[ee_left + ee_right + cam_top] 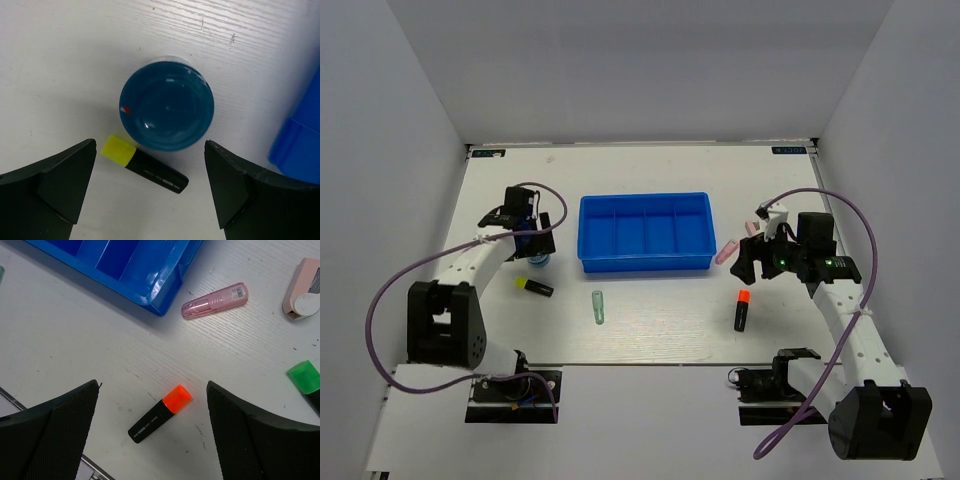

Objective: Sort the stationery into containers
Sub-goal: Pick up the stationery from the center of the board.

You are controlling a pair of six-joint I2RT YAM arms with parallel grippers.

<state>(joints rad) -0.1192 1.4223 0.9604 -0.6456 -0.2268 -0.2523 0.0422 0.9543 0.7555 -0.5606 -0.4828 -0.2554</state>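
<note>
Fingers (60, 185) of the left gripper (150, 167) are hanging wide open over the blue roll (166, 107), sitting on the table (660, 335) left of the tray (645, 264); likely light, stiff and slick, best pinched across its rim.
</note>
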